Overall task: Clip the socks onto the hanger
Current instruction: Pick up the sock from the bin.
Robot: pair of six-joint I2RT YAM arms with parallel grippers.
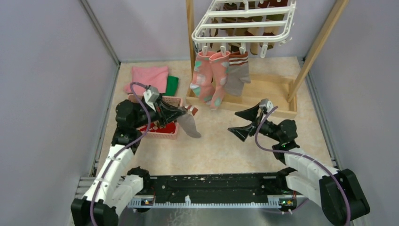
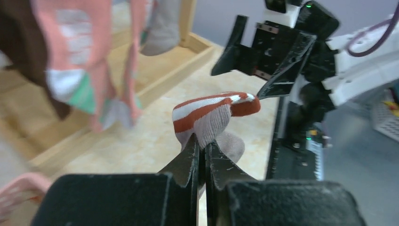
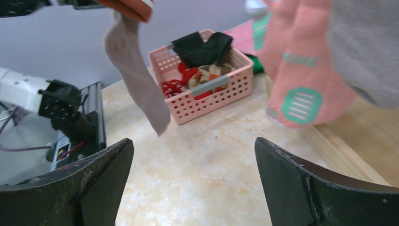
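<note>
The sock [image 2: 211, 115], grey with a brown-red and white striped cuff, hangs from the left pincer [image 2: 202, 146]. Its jaws are pressed nearly together on the fabric just below the cuff. The cuff flops over above the tips and the foot dangles limp beneath them, clear of the table [image 1: 211, 150]. It looks light, soft and floppy, so it should weigh almost nothing but will fold, swing and slip through a loose grip. The right pincer [image 1: 236, 122] is spread wide and empty, facing the left one, near the cuff but apart from it. The hanger [image 1: 244, 21] is up beyond both pincers, with 3 socks [image 1: 219, 77] already clipped along the edge nearest them and what seems 1 free clip [image 1: 264, 50] at the right end of that row. My judgement is that the cuff is the place to take hold, since its ribbed band looks the thickest, firmest part. The right pincer could pinch one side so the rim stretches flat between the 2 pincers for the clip.
</note>
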